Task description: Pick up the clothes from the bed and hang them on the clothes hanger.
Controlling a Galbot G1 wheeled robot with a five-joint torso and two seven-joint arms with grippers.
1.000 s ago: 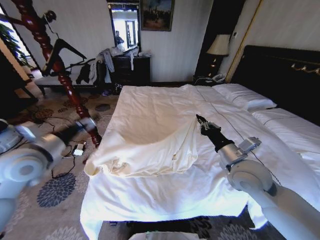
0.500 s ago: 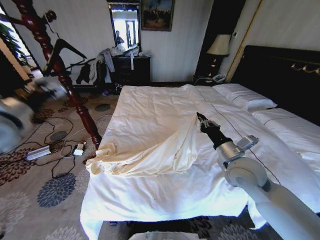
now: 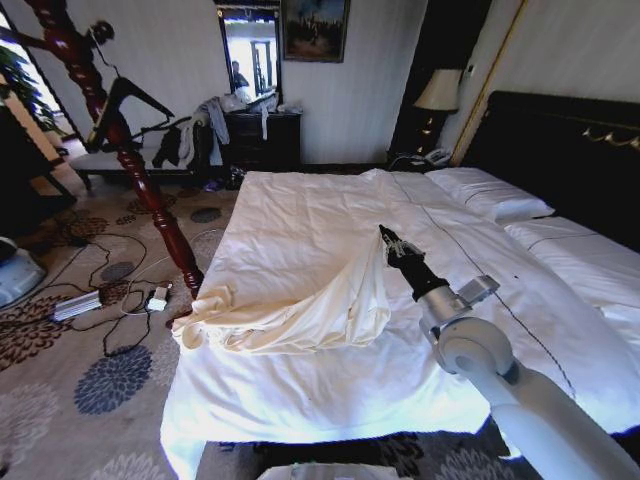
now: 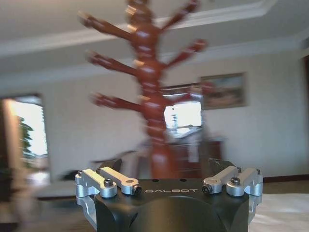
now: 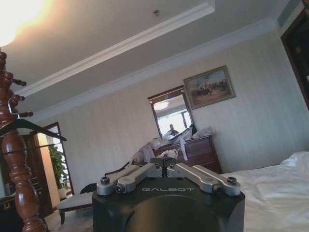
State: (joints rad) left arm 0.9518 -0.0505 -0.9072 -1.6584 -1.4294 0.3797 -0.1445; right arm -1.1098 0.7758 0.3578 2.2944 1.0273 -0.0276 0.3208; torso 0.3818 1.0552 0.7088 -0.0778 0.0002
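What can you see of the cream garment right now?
The clothes are one cream, soft, thin-looking garment, yellower than the white duvet of the bed. One edge is lifted into a peak, pinched by the right gripper; the rest drapes in folds down to the duvet, bunching near the bed's left edge.

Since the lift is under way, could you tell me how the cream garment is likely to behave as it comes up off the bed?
Probably floppy: the cream garment peaks at the right gripper and sags in folds over the bed. It likely trails, since its far end lies bunched at the bed's edge. It seems light, as one pinched point raises much cloth.
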